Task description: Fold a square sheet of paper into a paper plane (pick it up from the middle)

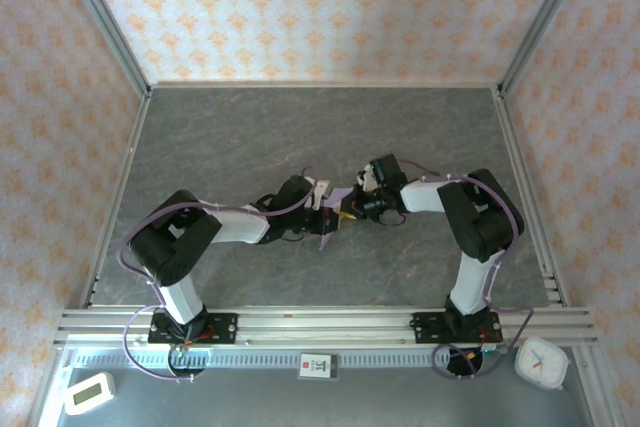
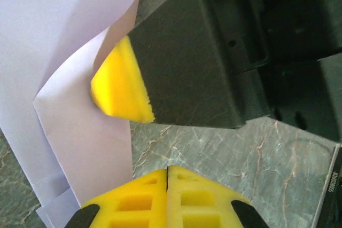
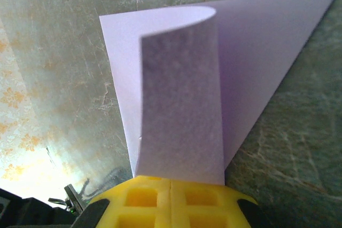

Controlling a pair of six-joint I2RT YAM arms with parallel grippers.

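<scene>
- Paper [image 3: 176,105], lavender and partly folded, lies on the middle of the bench [image 1: 250,127], between the two arms. One flap curls over in a loose loop that is not yet pressed flat.
- Right pincer [image 3: 170,185] is clamped shut on it, and the curled strip runs straight down into the seam between its yellow pads.
- Left pincer [image 2: 166,177] is also fully closed, pad against pad, with no paper seen between them. In its own view the paper is just to the left of its tips, and the other pincer's pad sits close ahead with the paper wrapped round it.
- From above, the paper's long run slants from the pincers toward the near edge, on the left arm's side.
- Judgement: the left arm is the free one and lies nearer the loose flap. To take the flap it would need to open and shift sideways onto the paper, not push forward.
</scene>
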